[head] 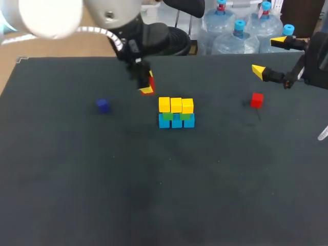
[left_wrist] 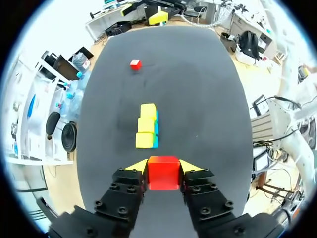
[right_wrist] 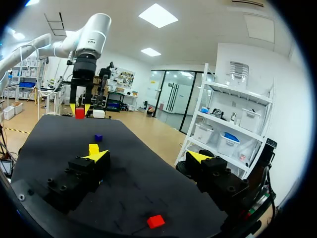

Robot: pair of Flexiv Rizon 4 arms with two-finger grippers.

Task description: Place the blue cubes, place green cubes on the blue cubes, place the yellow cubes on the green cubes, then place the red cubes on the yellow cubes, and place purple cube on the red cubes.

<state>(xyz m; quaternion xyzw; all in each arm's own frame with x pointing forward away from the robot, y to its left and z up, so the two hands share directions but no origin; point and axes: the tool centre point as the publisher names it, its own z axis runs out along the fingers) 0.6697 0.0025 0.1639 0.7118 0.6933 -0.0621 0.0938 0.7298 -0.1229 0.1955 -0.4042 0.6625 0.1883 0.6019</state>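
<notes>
While left pincer [left_wrist: 163,166] grips smooth red cube [left_wrist: 163,174] | right pincer [right_wrist: 147,156] agape

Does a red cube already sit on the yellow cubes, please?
No, the yellow cubes are bare on top; the left pincer holds one red cube.

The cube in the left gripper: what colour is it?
The cube is red, best seen in the left wrist view.
</notes>
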